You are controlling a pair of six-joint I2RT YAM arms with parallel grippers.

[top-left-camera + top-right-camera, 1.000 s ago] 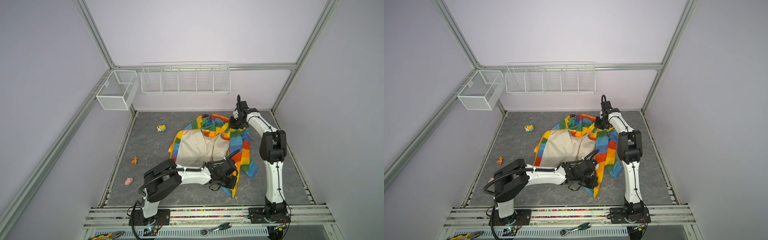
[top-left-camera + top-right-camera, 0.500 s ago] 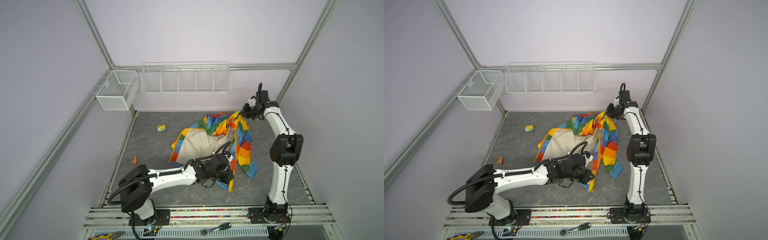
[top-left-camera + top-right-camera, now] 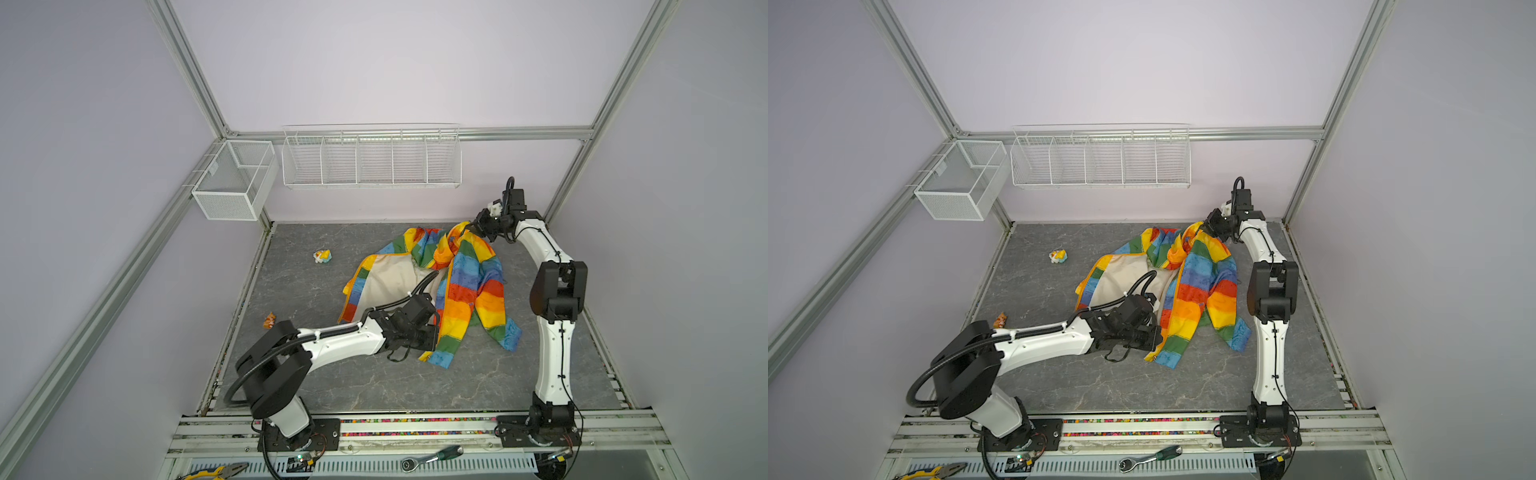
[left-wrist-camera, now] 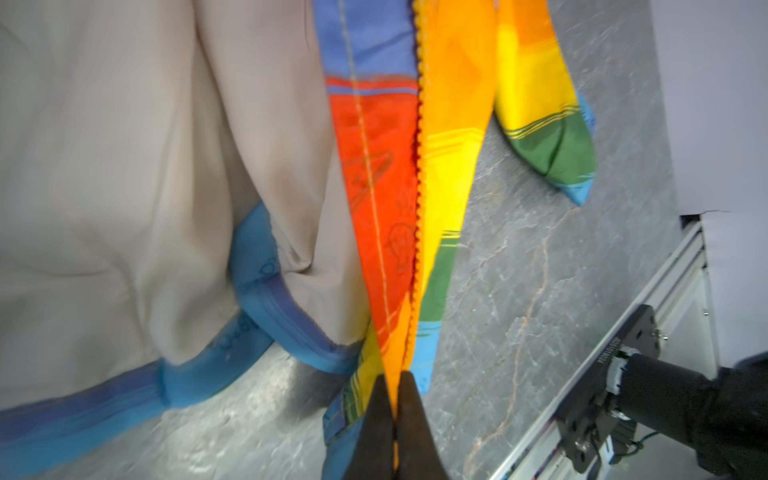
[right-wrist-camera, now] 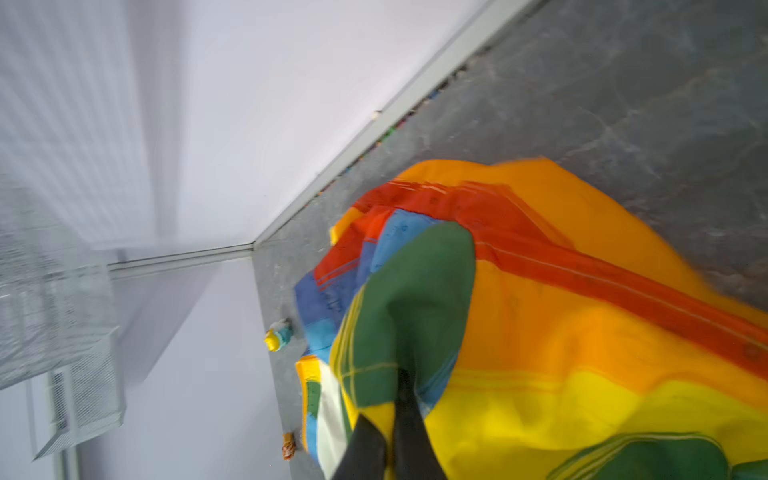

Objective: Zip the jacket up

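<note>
The rainbow-striped jacket (image 3: 469, 286) (image 3: 1200, 291) lies open mid-floor with its cream lining up on the left half. My left gripper (image 3: 434, 337) (image 3: 1158, 337) sits low at the hem. In the left wrist view it (image 4: 395, 376) is shut on the bottom of the orange front edge, beside the zipper teeth (image 4: 419, 166). My right gripper (image 3: 473, 226) (image 3: 1205, 226) is near the back right corner. In the right wrist view it (image 5: 386, 399) is shut on the top end of the jacket (image 5: 540, 332), holding it off the floor. The striped front panel stretches between the two grippers.
A small yellow-blue toy (image 3: 322, 256) (image 3: 1058, 256) and a small orange toy (image 3: 270, 320) (image 3: 1000, 320) lie left of the jacket. A wire rack (image 3: 370, 158) and a mesh basket (image 3: 232, 183) hang on the walls. A ratchet (image 3: 432, 455) and pliers (image 3: 216, 471) lie on the front rail.
The right arm swung out toward the back right corner and lifted the jacket's top end. The right front panel pulled taut. The left arm swung left, drawing the hem slightly left.
</note>
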